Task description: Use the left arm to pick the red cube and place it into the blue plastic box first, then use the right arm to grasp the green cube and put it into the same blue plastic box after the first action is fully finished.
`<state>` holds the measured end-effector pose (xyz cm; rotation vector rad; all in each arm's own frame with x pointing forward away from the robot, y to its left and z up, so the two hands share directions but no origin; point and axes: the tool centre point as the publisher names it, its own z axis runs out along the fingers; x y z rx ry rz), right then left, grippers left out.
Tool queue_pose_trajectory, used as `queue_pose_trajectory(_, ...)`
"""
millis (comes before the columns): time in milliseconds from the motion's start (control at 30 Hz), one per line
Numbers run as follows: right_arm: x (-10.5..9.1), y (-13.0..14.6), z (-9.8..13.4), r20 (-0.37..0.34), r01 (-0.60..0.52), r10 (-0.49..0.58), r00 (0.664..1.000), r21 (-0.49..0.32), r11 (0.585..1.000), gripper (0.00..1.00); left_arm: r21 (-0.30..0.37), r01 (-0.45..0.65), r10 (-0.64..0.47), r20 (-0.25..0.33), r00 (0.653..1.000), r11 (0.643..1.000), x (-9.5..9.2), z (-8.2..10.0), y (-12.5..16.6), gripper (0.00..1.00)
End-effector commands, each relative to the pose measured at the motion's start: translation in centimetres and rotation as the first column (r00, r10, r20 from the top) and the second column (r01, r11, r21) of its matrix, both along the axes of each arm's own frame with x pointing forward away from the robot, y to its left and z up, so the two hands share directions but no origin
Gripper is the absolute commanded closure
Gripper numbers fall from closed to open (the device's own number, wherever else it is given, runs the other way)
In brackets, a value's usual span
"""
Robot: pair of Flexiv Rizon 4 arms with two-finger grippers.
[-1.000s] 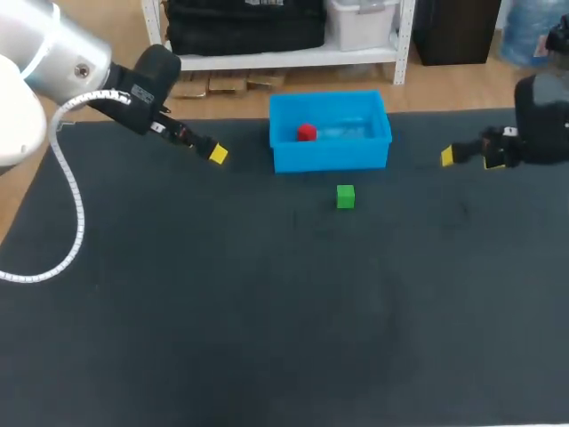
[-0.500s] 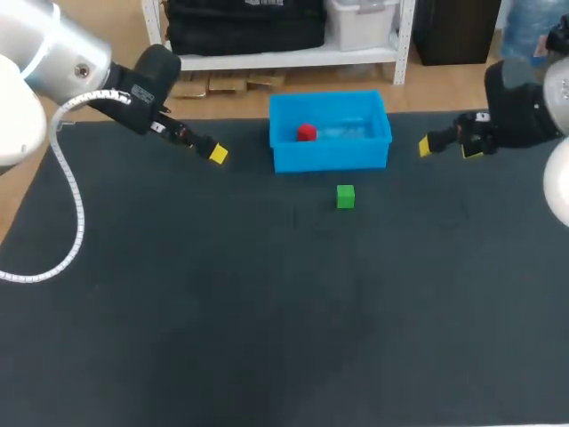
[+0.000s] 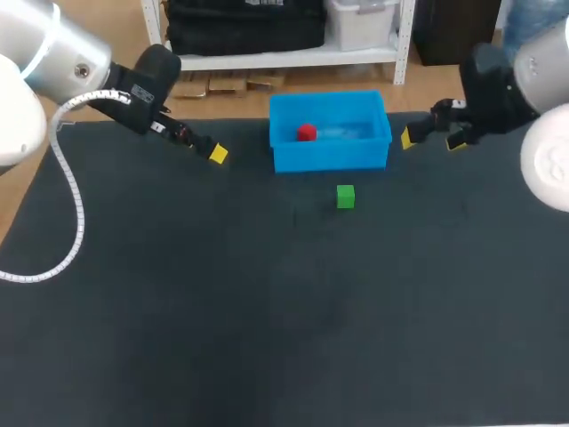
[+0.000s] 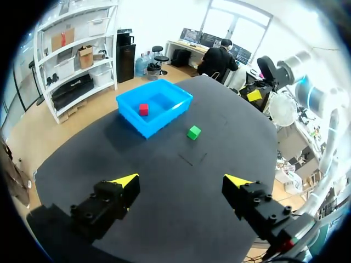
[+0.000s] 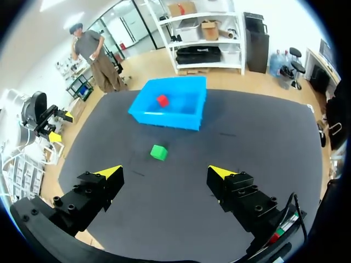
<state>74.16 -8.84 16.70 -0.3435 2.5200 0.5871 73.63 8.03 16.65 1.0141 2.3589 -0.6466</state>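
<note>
Red cube (image 3: 306, 132) inside blue box (image 3: 331, 154); green cube (image 3: 346, 197) just outside

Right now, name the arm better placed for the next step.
Right. The red cube already lies in the blue plastic box, so the green cube is next; the open right fingers are nearer it than the left fingers.

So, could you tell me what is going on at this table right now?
The red cube already lies in the blue plastic box, so the first step looks done. The left gripper is open and empty, off to the box's left. The green cube sits untouched on the table in front of the box. The right gripper, open, hovers beside the box's right end, not yet at the green cube.
</note>
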Motion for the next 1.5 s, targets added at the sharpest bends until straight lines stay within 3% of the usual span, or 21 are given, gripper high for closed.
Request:
queue_pose_trajectory(33, 0.8, 1.1, 0.3, -0.024, 0.005, -0.006, 1.000, -0.024, 1.000, 0.00, -0.005, 0.003, -0.003, 0.003, 1.000, 1.000, 0.0, -0.1, 0.1, 0.00)
queue_pose_trajectory(700, 1.9, 4.8, -0.2, -0.112, 0.025, -0.038, 0.993, -0.116, 0.993, 0.00, -0.005, 0.003, -0.003, 0.003, 1.000, 1.000, 0.0, -0.1, 0.1, 0.00)
queue_pose_trajectory(1500, 3.5, 6.7, -0.2, -0.237, 0.029, -0.087, 0.968, -0.237, 0.971, 0.00, -0.005, 0.003, -0.003, 0.003, 1.000, 1.000, 0.0, -0.1, 0.1, 0.00)
